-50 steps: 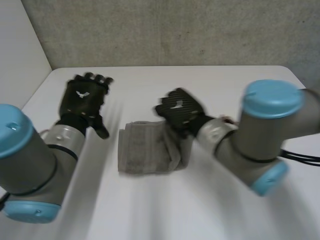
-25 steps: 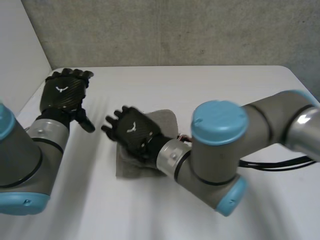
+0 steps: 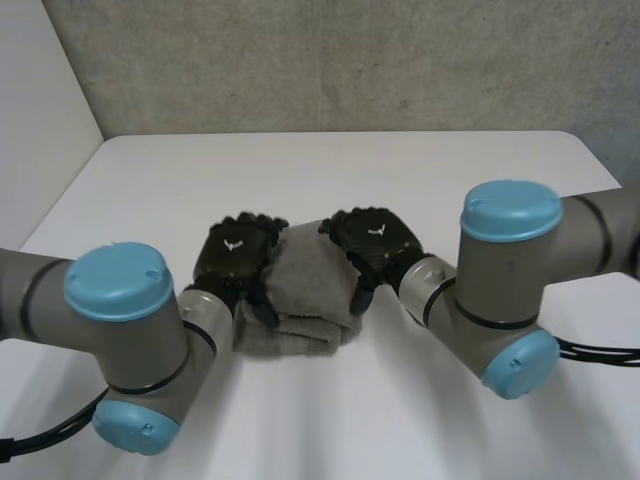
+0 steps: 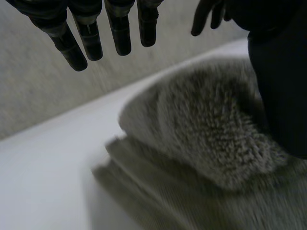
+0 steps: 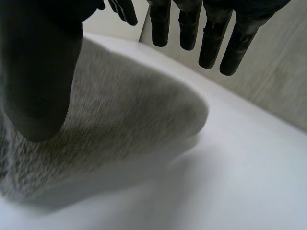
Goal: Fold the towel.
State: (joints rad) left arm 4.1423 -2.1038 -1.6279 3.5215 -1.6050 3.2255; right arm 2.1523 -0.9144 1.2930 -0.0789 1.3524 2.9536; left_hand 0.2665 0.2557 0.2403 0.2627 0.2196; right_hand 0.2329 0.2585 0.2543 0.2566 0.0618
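**Both hands flank the folded towel**

In the head view we see the grey towel (image 3: 300, 290) folded at the middle of the white table (image 3: 420, 170). The left hand (image 3: 232, 255) is at its left edge and the right hand (image 3: 375, 238) at its right edge, both touching it.

In the left wrist view, we find the left hand's fingers (image 4: 119, 28) straight and spread above the towel, gripping nothing.

In the right wrist view, we find the right hand's fingers (image 5: 211, 40) equally straight, its thumb (image 5: 38, 81) against the cloth.

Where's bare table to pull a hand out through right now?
Free: the far strip of table between wall and towel, and the near patch before the towel, between left arm and right arm. Crowded: the middle, where left hand and right hand flank the towel.
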